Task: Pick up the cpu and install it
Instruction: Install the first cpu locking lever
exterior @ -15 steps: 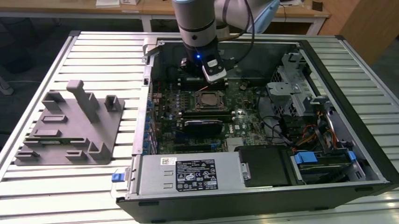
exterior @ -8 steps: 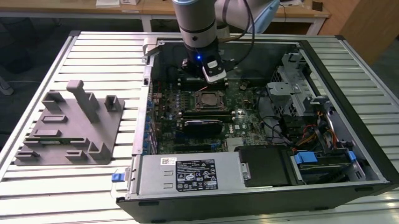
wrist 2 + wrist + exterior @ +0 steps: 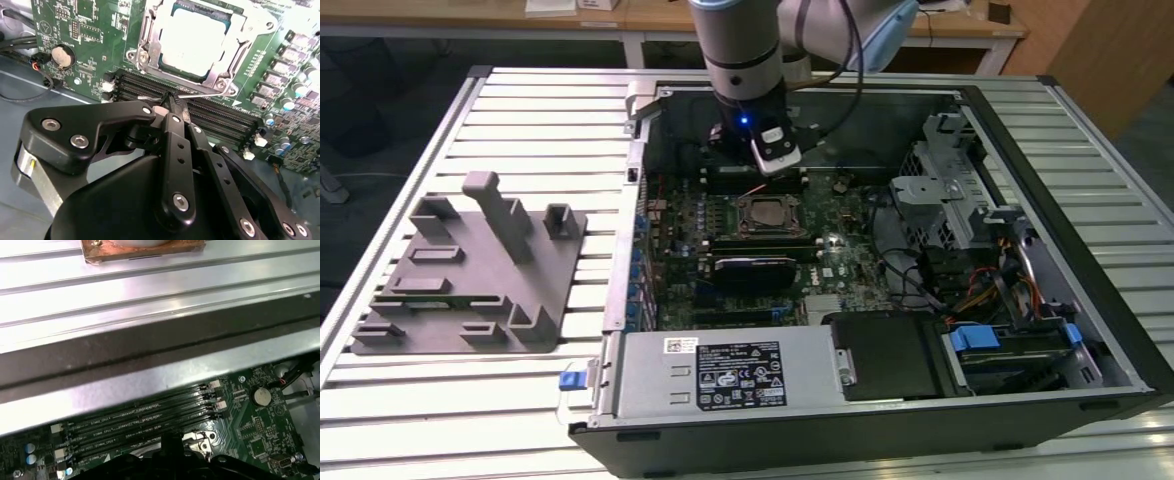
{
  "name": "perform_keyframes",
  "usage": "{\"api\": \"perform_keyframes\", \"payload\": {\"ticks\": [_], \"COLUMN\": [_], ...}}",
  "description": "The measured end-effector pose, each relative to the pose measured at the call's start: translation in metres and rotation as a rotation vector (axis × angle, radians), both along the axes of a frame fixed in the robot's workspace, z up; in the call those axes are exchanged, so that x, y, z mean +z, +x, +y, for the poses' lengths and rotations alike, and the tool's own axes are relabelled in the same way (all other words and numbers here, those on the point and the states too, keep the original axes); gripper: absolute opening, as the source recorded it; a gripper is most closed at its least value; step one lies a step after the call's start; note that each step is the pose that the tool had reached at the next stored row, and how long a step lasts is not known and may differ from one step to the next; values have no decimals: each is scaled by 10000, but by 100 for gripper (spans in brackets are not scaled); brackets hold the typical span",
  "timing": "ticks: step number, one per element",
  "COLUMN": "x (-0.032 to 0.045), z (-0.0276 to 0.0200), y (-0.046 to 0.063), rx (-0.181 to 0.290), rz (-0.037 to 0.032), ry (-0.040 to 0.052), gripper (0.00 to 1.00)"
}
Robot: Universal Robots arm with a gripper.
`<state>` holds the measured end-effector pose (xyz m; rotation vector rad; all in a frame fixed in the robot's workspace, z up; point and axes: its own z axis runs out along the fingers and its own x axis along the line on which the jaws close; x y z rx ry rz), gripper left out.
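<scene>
The cpu [image 3: 197, 40] sat in its socket [image 3: 220, 80] on the motherboard [image 3: 90, 30]; the end effector [image 3: 172, 107] hovered just beside it over the memory slots [image 3: 225, 117], fingers clenched, grasping nothing. A clean finish probably demanded checking the chip lay flat.

Three cameras: one high overview, two close on the wrist.

Exterior view looks down at an angle from the open side of the computer case [image 3: 881, 400], taking in the whole case, the slatted table [image 3: 520, 110] and the arm [image 3: 744, 50] from well back. Second wrist view sits just behind the gripper [image 3: 172, 102], looking past its black linkage, close to the motherboard [image 3: 95, 30]. First wrist view faces the other way, toward the case wall [image 3: 150, 340] and table slats. Both wrist views share the memory slots [image 3: 140, 420] and the coin battery [image 3: 62, 56].
</scene>
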<state>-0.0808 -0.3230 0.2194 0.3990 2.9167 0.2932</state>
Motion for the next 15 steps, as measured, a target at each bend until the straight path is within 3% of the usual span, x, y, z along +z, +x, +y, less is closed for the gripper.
{"api": "perform_keyframes", "payload": {"ticks": [10, 15], "x": [-74, -107], "z": [28, 44], "y": [0, 0], "rx": [-129, -162], "rz": [-88, -100], "ry": [-1, -2], "gripper": [11, 11]}}
